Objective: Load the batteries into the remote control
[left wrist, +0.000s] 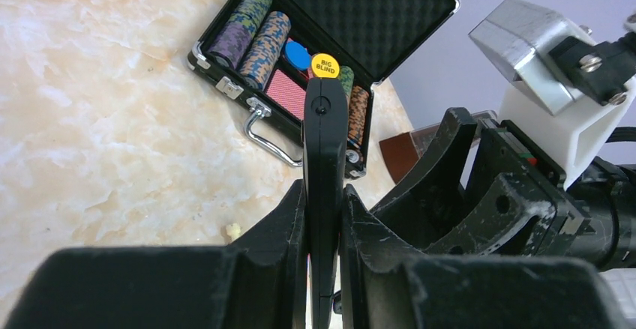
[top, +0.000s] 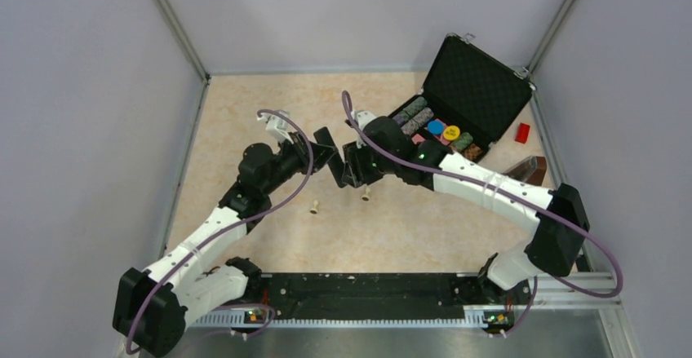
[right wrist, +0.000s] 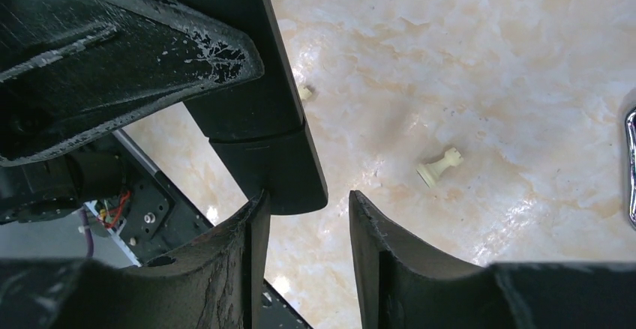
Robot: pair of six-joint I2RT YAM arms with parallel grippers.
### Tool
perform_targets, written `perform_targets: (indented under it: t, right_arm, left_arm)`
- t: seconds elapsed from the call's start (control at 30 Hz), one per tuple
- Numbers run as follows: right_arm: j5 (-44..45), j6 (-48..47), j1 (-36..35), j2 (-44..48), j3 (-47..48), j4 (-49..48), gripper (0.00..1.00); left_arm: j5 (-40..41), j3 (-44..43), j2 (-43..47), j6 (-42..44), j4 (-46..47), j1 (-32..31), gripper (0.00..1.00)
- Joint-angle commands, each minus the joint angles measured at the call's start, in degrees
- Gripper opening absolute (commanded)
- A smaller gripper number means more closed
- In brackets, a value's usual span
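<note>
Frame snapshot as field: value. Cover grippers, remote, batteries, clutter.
left gripper: shut on the remote control, held edge-on
right gripper: open, tips at the remote's free end, not clamped on it
batteries: not visible in any view
chip case: lid open, far right of the table
beige pegs: two, lying on the table just near of the grippers

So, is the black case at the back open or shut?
Open: the case has its lid raised, showing foam lining and the chips inside.
</note>
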State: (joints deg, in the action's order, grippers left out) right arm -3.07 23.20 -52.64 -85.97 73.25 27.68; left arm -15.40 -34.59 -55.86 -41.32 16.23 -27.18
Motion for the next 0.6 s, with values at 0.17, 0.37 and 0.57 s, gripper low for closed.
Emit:
perform_targets:
  t: [0.17,0.37,0.57]
  right_arm:
    - [3.38,5.48,1.51,4.57,-0.81,-7.71,0.43]
    - [3.39,9.63,1.67,6.5,-3.29,-10.19,0.45]
    - [2.61,12.22,1.7,8.34,-3.87,-11.27,0.48]
  left_arm:
    - [-3.92,-2.87,2.76,-15.46,2.97,-0.49,0.0]
    - [-2.72,-2.32,3.71,-23.35,7.45,-0.48,0.0]
    - [0.02,-3.18,4.73,-25.66,6.66,-0.46,0.0]
